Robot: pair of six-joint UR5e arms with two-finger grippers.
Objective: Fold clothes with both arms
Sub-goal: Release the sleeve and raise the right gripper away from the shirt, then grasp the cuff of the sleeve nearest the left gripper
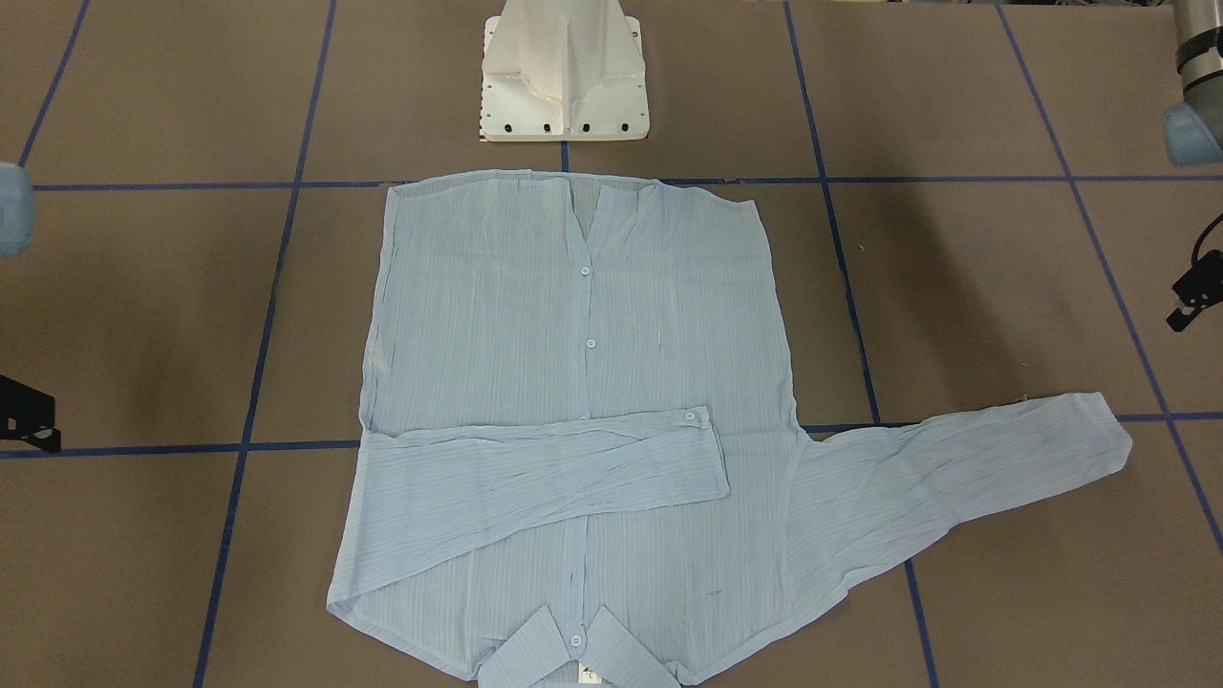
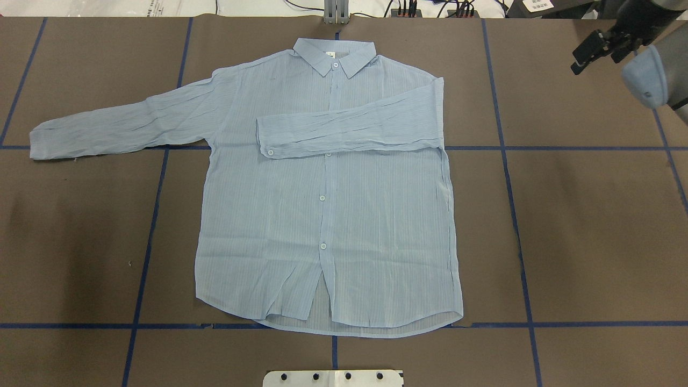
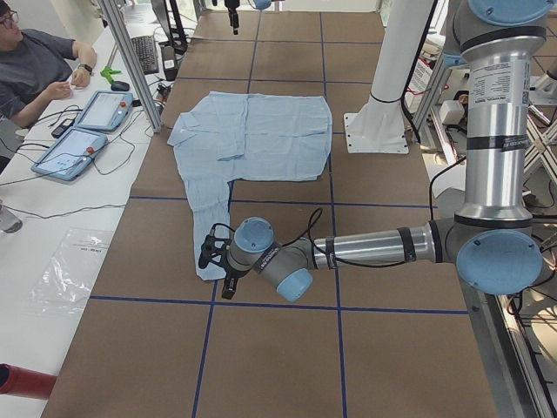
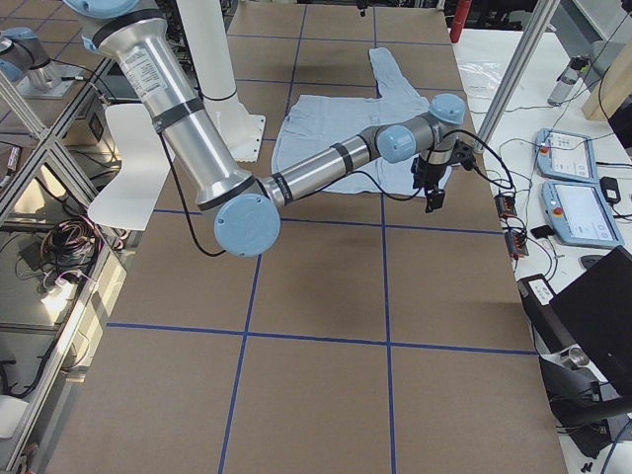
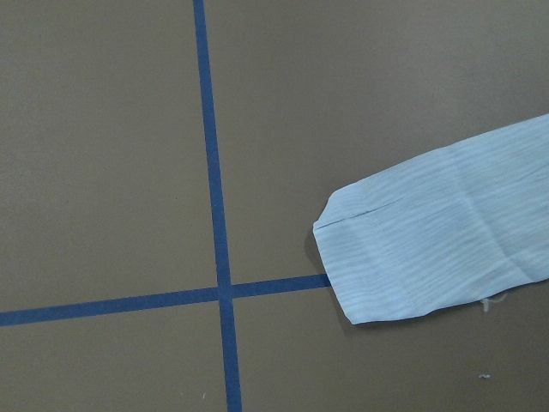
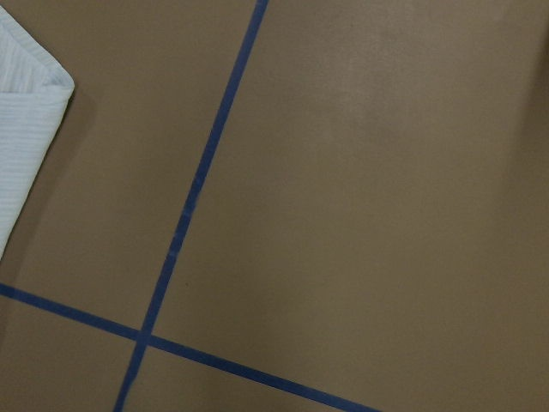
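Observation:
The pale-blue striped shirt (image 2: 328, 215) lies flat and buttoned on the brown table, collar (image 2: 334, 54) on the far side from the robot. One sleeve (image 2: 349, 131) is folded across the chest. The other sleeve (image 2: 123, 126) stretches out sideways, and its cuff (image 5: 429, 249) shows in the left wrist view. My left gripper (image 3: 215, 261) hovers by that cuff's end; it is open. My right gripper (image 4: 432, 188) hangs above bare table beyond the shirt's folded side, with a shirt edge (image 6: 26, 129) in its wrist view. It is open too.
Blue tape lines (image 2: 505, 148) grid the table. The white pedestal base (image 1: 564, 76) stands at the robot's edge, close to the shirt hem. A seated operator (image 3: 35, 61) and teach pendants (image 3: 87, 131) are beside the table's far long edge.

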